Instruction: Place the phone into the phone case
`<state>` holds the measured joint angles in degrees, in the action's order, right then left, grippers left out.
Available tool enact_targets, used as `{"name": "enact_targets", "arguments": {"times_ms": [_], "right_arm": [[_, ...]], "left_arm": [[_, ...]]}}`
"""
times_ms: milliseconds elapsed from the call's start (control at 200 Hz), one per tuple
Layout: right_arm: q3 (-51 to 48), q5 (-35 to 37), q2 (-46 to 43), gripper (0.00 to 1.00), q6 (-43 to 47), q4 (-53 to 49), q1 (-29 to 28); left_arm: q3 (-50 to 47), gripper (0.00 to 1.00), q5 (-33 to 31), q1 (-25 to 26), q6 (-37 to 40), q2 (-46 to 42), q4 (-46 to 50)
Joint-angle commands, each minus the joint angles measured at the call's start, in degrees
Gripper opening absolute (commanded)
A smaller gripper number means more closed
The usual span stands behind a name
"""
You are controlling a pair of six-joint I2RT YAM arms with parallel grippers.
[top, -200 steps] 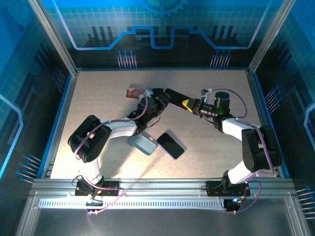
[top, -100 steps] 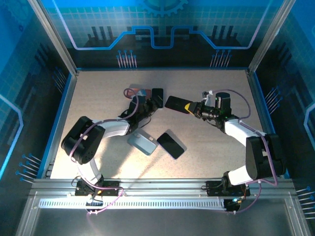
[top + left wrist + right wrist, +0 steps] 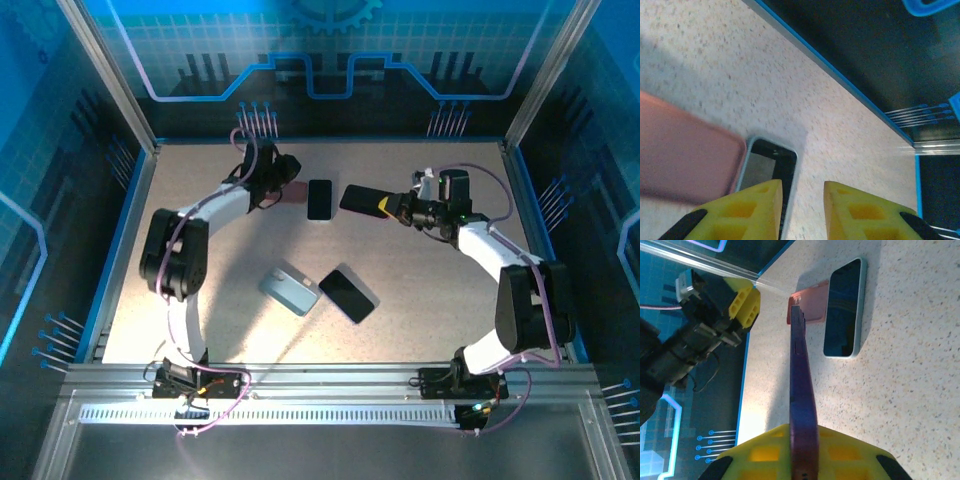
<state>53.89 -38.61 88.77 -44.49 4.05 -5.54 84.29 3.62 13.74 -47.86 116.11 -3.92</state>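
Observation:
My right gripper (image 3: 392, 207) (image 3: 804, 432) is shut on a dark purple phone (image 3: 362, 198) (image 3: 801, 390), held edge-on above the table. A pink phone case (image 3: 292, 190) (image 3: 685, 155) (image 3: 810, 302) lies flat at the back. Right beside it lies a black phone with a pale blue rim (image 3: 319, 198) (image 3: 767, 167) (image 3: 845, 307). My left gripper (image 3: 272, 178) (image 3: 801, 189) hovers over the pink case, open, with nothing between its yellow fingers (image 3: 755, 210). It also shows in the right wrist view as a yellow-fingered left gripper (image 3: 742, 302).
A pale blue case (image 3: 290, 292) and a black phone (image 3: 347, 294) lie side by side near the table's middle front. A blue-edged back wall (image 3: 840, 75) runs close behind the left gripper. The enclosure posts stand at the back corners.
My left arm has swung from the table's middle to the back left, leaving the pale-rimmed phone lying beside the pink case. The right gripper moved slightly back with the purple phone.

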Motion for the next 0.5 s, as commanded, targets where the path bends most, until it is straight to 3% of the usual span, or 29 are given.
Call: {"name": "enact_targets", "arguments": {"times_ms": [0,250,495], "right_arm": [[2.3,-2.5,1.9,0.00,0.4,0.7,1.4],[3.2,-2.2,2.5,0.00,0.7,-0.7,2.5],[4.4,-2.3,2.5,0.00,0.5,-1.7,2.6]], "left_arm": [[7.4,0.28,2.0,-1.8,3.7,7.7,12.1],[18.1,0.26,2.0,-4.0,5.3,17.0,19.9],[11.9,0.25,2.2,-4.0,5.4,15.0,23.8]]}}
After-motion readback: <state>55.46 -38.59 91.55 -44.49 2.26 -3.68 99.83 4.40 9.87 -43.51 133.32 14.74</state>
